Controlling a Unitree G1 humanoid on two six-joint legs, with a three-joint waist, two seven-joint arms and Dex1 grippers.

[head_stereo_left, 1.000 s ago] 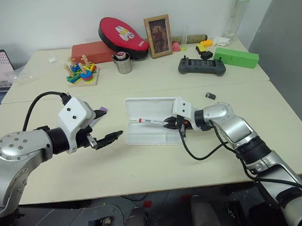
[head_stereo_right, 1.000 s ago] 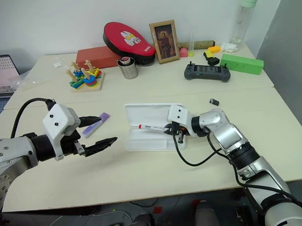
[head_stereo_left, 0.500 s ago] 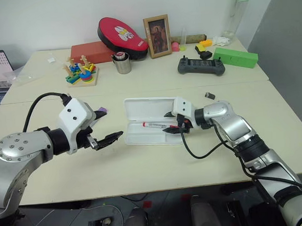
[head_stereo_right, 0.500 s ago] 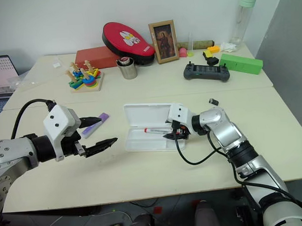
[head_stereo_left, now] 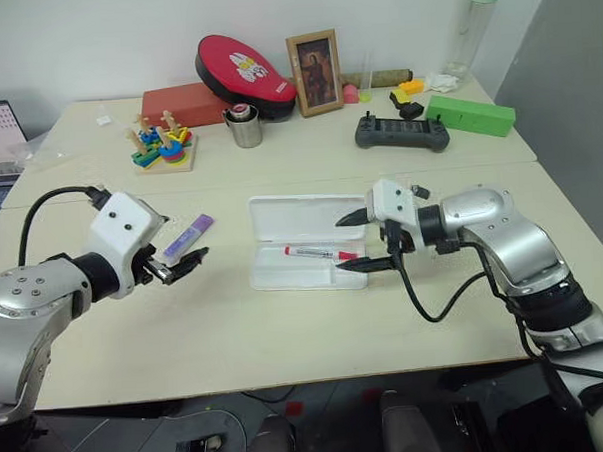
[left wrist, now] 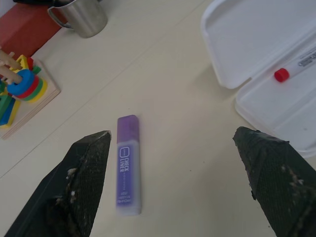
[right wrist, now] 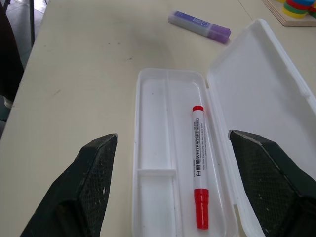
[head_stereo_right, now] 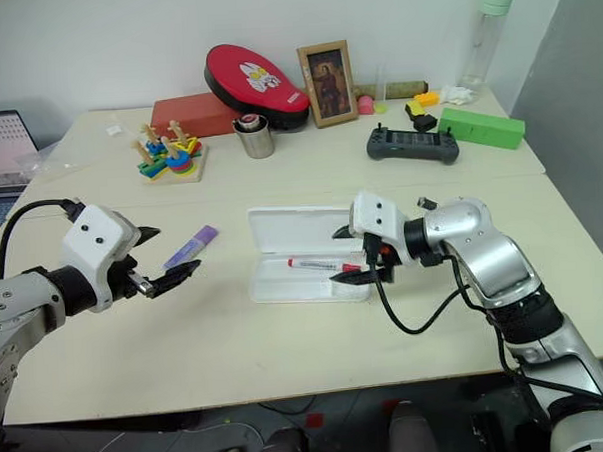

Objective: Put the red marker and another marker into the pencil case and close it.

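While your cream-coloured bench [head_stereo_left: 285, 317] carries everything, note the flat white plastic pencil case [head_stereo_left: 308, 252] at its middle, lid hinged open and lying flat on the far side. Your right end effector [head_stereo_left: 360, 242] hangs just beside the case's right end, its two black fingers spread wide, gripping nothing. Your left end effector [head_stereo_left: 181, 263] sits well left of the case, fingers likewise parted and empty, with the marker below seen between them in the left wrist view. The slim white-barrelled marker with red cap [right wrist: 198, 163] lies lengthwise in the case's long tray compartment. The short lilac marker with darker purple cap [left wrist: 128, 170] lies on the bare bench between case and left end effector, touching neither.
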